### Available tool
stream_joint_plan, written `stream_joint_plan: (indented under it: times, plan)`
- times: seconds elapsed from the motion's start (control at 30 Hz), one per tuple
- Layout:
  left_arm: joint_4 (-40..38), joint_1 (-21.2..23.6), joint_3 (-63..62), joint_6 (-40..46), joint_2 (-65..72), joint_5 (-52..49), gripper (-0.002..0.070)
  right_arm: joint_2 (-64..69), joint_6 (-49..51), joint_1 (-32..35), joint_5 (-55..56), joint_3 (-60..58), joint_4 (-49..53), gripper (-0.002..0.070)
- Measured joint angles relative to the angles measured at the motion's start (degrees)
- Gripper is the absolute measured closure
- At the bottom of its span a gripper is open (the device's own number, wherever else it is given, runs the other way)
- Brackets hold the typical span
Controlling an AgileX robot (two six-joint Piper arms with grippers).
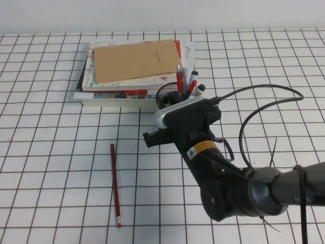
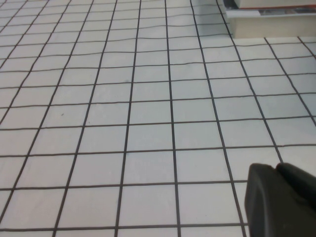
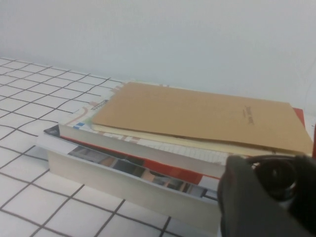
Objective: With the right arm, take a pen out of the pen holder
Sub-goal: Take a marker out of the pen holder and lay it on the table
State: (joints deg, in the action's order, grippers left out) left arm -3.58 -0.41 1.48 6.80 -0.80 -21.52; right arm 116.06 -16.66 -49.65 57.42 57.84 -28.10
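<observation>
A black mesh pen holder [image 1: 169, 93] stands against the front of a book stack, with several pens sticking up: a grey one [image 1: 179, 75], a red one [image 1: 192, 86] and a black-capped one [image 1: 201, 88]. My right arm's wrist [image 1: 189, 119] hangs just in front of and above the holder and hides its near side. In the right wrist view my right gripper [image 3: 277, 185] is at the holder's rim [image 3: 276, 162]. Its dark fingers [image 3: 244, 202] stand apart, with only the holder's mouth showing between them. My left gripper [image 2: 277, 169] hovers over bare table, its fingers together.
A stack of books [image 1: 133, 66] topped by a brown notebook [image 3: 197, 113] lies right behind the holder. A red pencil [image 1: 116, 184] lies on the gridded tablecloth to the left of my right arm. The arm's black cable [image 1: 264, 101] loops to the right.
</observation>
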Motion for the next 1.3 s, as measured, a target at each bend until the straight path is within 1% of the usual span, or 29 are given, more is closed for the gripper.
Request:
stream_joint_plan:
  times: [0.27,0.47,0.73,0.9,1.1,1.2,1.3]
  plan:
    - [0.00,0.00,0.00,0.00,0.00,0.00,0.0679,0.20,-0.21,0.45,1.43,0.12,-0.64,0.0540]
    - [0.00,0.00,0.00,0.00,0.00,0.00,0.0679,-0.23,-1.03,0.45,1.15,0.12,-0.98,0.0542]
    - [0.00,0.00,0.00,0.00,0.00,0.00,0.0679,-6.49,-1.66,0.45,-2.30,0.12,-1.84,0.0542]
    - [0.00,0.00,0.00,0.00,0.00,0.00,0.0679,-13.28,-7.26,0.45,-9.42,0.12,-2.60,0.0543]
    - [0.00,0.00,0.00,0.00,0.00,0.00,0.0679,-23.06,-10.65,0.45,-20.08,0.12,-4.31,0.0543]
    - [0.00,0.00,0.00,0.00,0.00,0.00,0.0679,-28.48,-11.31,0.49,-30.89,0.42,-4.99,0.0543]
    - [0.00,0.00,0.00,0.00,0.00,0.00,0.0679,-32.60,-11.46,0.86,-46.40,3.21,-4.96,0.0543]
